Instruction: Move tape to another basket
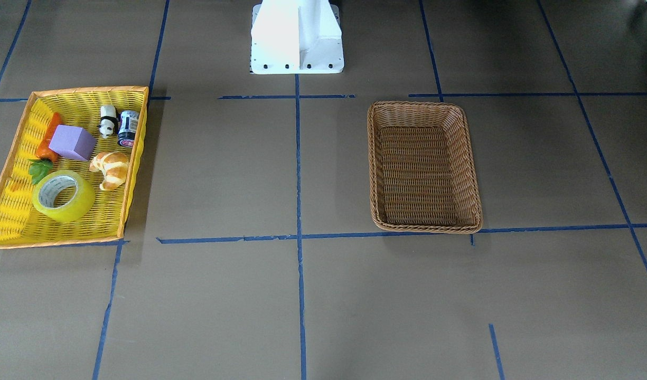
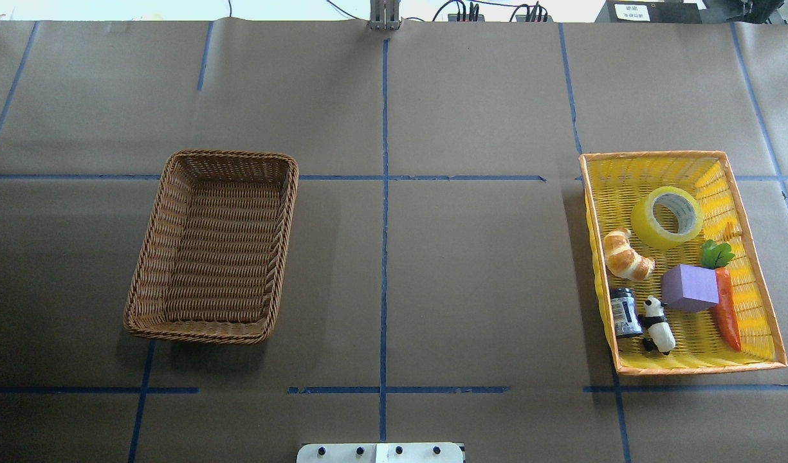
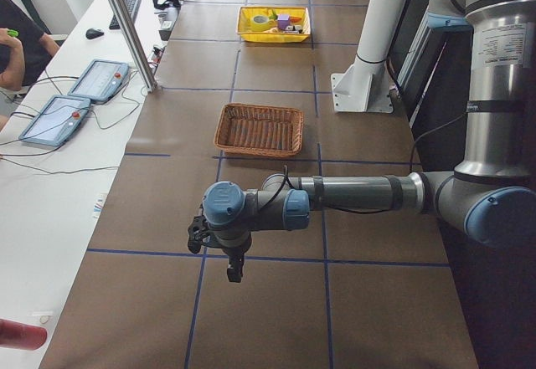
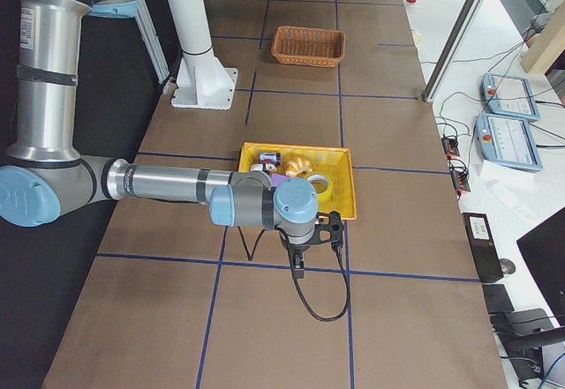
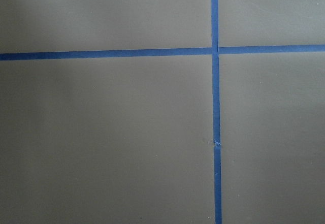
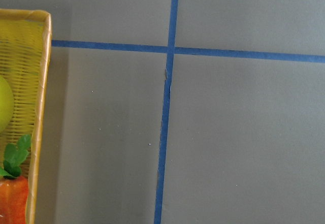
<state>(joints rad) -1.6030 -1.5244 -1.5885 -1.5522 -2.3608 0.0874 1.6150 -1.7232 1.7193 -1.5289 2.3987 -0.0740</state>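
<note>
The tape (image 1: 79, 207) is a yellow roll lying flat in the yellow tray-like basket (image 1: 134, 158), at its end farthest from the robot; it also shows in the overhead view (image 2: 647, 226). The brown wicker basket (image 1: 423, 228) stands empty on the other side of the table (image 2: 201, 334). My left gripper (image 3: 234, 270) hangs over bare table beyond the brown basket, seen only in the left side view. My right gripper (image 4: 297, 267) hangs just beyond the yellow basket's outer side, seen only in the right side view. I cannot tell whether either is open or shut.
The yellow basket (image 2: 689, 368) also holds a croissant (image 2: 624, 256), a purple block (image 2: 688, 287), a carrot (image 2: 727, 312), a panda figure (image 2: 657, 325) and a small can (image 2: 624, 312). The white robot base (image 1: 297, 39) stands between the baskets. An operators' desk with tablets (image 3: 99, 79) runs along one side of the table.
</note>
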